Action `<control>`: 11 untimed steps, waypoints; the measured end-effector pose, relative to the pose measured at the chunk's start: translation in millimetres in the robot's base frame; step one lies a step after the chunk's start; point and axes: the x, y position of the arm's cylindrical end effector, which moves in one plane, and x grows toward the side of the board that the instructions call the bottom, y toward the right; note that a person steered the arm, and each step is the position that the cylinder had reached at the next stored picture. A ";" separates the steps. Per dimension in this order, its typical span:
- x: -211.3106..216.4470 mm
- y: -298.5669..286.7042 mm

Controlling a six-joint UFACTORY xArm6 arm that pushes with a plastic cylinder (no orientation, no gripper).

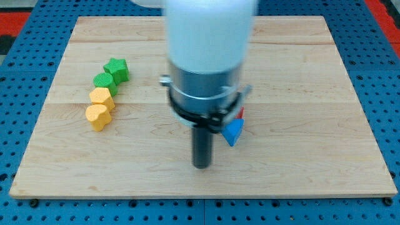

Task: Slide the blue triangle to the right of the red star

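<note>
1. The counter (pixel 300 75) is a pale wooden board lying on a blue pegboard (pixel 19 94) full of holes, with a strip of red showing at the view's top corners.
2. My tip (pixel 201 166) rests on bare wood well below the board's middle. It is a plain dark rod with no jaws, so as a tool it neither opens nor clamps on anything.
3. Above the rod, the arm's white body (pixel 209 31) and its dark grey collar (pixel 206 94) fill the middle of the view and hide the wood behind them.
4. The blue triangle (pixel 234 131) lies just to the view's right of the rod, slightly higher than my tip. Whether the rod touches it I cannot tell; the tip itself is apart from it.
5. A small sliver of a red block (pixel 241 113) shows just above the blue triangle, against the collar's edge. Its shape cannot be made out, since most of it is hidden by the arm.
6. Four blocks sit in a slanting row at the view's left, well apart from my tip: a green star (pixel 117 69) uppermost, then a green block (pixel 104 80), a yellow block (pixel 101 97) and another yellow block, heart-like (pixel 98 116), lowest.
7. Neighbours in that row touch or stand just beside each other.
8. No brand, label or writing can be read anywhere.
</note>
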 end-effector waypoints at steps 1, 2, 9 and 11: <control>-23.4 5.8; -28.0 40.9; -96.5 120.5; -83.2 160.3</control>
